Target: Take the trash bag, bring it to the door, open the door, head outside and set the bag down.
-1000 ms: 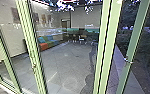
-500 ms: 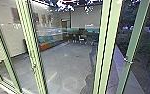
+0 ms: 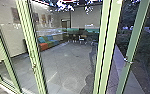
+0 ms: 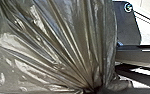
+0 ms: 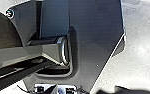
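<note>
The trash bag (image 4: 53,47), dark and shiny, bulges across the left wrist view. Its folds draw together into a tight neck, where my left gripper (image 4: 90,91) is shut on it. Green-framed glass stands close in front of me in the head view, with a door frame post (image 3: 107,47) rising right of centre. A small metal fitting (image 3: 34,66) is on the left post, and another fitting (image 3: 127,60) is on the post farther right. How my right gripper stands cannot be made out.
Behind the glass are a grey tiled floor (image 3: 63,65), a colourful sofa (image 3: 48,42) by the left wall, and chairs (image 3: 82,38) at the back. Dark foliage (image 3: 127,32) shows on the right. Pale ground (image 5: 141,50) lies beside my base.
</note>
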